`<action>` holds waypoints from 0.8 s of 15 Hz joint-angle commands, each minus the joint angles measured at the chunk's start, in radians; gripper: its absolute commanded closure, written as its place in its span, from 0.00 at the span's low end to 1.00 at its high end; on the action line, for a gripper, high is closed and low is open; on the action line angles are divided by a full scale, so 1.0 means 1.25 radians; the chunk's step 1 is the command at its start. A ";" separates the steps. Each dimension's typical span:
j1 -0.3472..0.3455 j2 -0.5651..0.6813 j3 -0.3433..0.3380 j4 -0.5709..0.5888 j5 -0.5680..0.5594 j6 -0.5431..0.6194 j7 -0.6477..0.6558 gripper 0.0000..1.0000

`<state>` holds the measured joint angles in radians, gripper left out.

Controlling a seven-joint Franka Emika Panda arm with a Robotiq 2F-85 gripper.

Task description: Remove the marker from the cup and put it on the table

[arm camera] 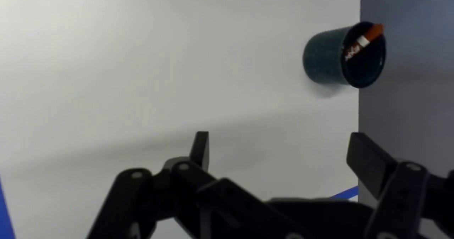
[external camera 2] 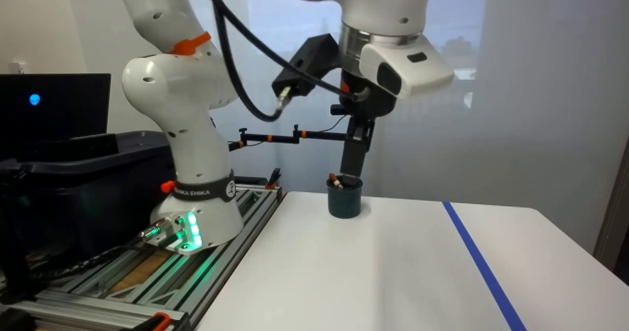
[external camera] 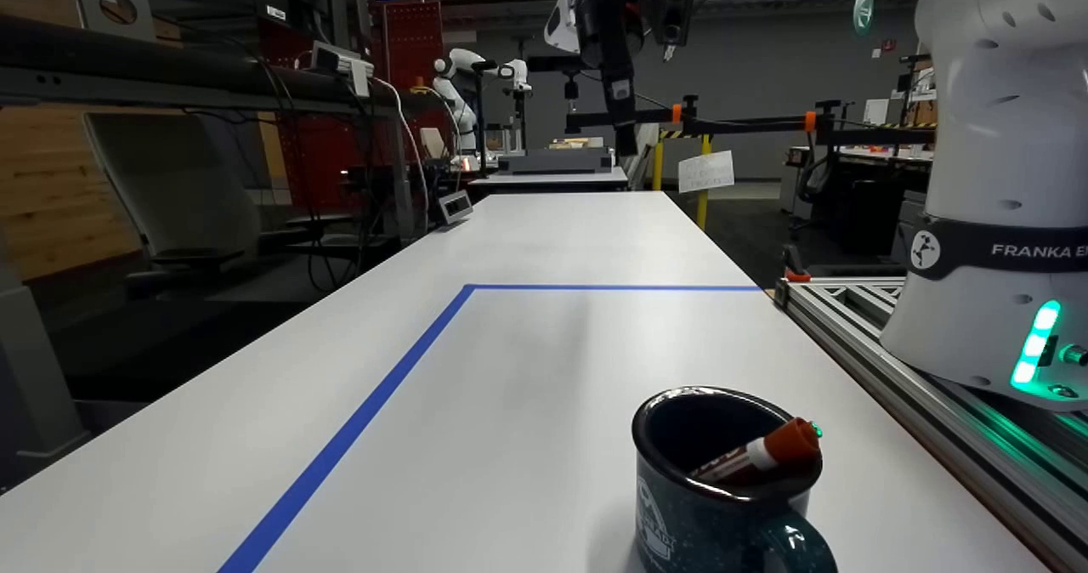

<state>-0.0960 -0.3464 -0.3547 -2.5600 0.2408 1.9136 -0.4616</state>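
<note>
The cup (external camera: pixel 705 530) is a dark teal mug standing upright on the white table (external camera: pixel 544 241). It also shows in an exterior view (external camera 2: pixel 344 202) and at the upper right of the wrist view (arm camera: pixel 324 56). The marker (external camera: pixel 755 458) leans inside the cup with its red cap sticking out over the rim; it also shows in the wrist view (arm camera: pixel 362 41). Its lower end is hidden in the cup. My gripper (arm camera: pixel 278 141) is open and empty, high above the table and well apart from the cup. In an exterior view the gripper (external camera 2: pixel 353 161) overlaps the cup's rim only by line of sight.
Blue tape (external camera: pixel 399 373) marks a rectangle on the table. The arm's base (external camera 2: pixel 196 218) stands on a metal frame (external camera 2: pixel 211 287) along one table edge. A small grey device (external camera: pixel 455 207) sits at the far edge. A dark bin (external camera 2: pixel 93 188) stands behind the base.
</note>
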 commanded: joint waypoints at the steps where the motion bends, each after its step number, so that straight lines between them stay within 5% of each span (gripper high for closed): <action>1: 0.026 0.065 0.059 -0.002 0.148 0.036 0.092 0.00; 6: 0.051 0.133 0.153 0.004 0.214 -0.030 0.195 0.00; 12: 0.038 0.139 0.168 -0.002 0.199 -0.012 0.182 0.00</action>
<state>-0.0333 -0.1735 -0.1593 -2.5647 0.4881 1.9013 -0.2331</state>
